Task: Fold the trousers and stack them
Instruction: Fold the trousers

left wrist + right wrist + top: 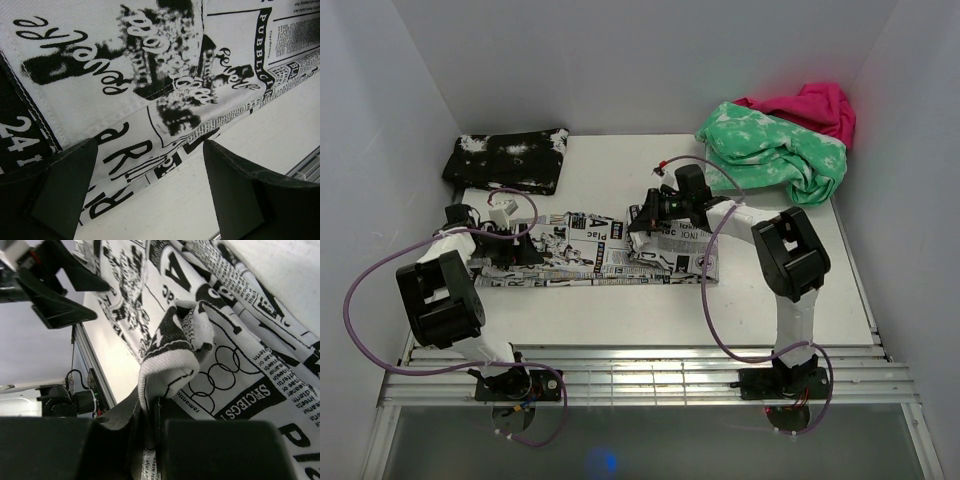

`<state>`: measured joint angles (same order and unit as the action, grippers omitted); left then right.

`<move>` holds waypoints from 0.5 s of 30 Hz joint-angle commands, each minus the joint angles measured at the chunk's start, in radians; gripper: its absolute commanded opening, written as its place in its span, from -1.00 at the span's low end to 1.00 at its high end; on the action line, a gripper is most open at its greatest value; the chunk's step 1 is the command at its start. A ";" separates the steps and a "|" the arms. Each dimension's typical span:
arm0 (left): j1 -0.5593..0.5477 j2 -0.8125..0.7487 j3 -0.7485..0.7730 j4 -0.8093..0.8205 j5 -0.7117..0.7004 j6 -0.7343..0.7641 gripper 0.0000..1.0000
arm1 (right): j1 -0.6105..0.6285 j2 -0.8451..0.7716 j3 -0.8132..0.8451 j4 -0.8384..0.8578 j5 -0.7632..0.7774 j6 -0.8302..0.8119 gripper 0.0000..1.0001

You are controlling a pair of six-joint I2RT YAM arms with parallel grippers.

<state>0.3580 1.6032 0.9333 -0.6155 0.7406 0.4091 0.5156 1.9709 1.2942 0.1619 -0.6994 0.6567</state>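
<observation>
Trousers (pixel 590 250): mid-frame on desk (pixel 650 310), right end folded over leftward, long axis left-right across frame; waist end cannot be told. Right gripper (pixel 642 222) clamped on small bunched ridge of cloth, right of centre. Left gripper (pixel 505 235) spread wide over left end, nothing held. Risk: shallow pinch may be slipped on lift; unheld left end dragged, fold skewed.

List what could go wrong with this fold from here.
The right gripper pinches only a small bunched edge of the trousers; it might slip out when pulled.
The left gripper is open over the other end, holding nothing, so the cloth may drag instead of folding.
The green garment lies near the right arm; a wide swing could snag it.
</observation>
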 commanded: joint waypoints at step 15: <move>0.002 -0.014 -0.005 0.017 0.003 0.007 0.96 | 0.130 0.132 0.112 0.074 0.032 0.075 -0.85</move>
<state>0.3580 1.6032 0.9325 -0.6079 0.7403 0.4095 0.6296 2.0792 1.3666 0.1848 -0.6632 0.7052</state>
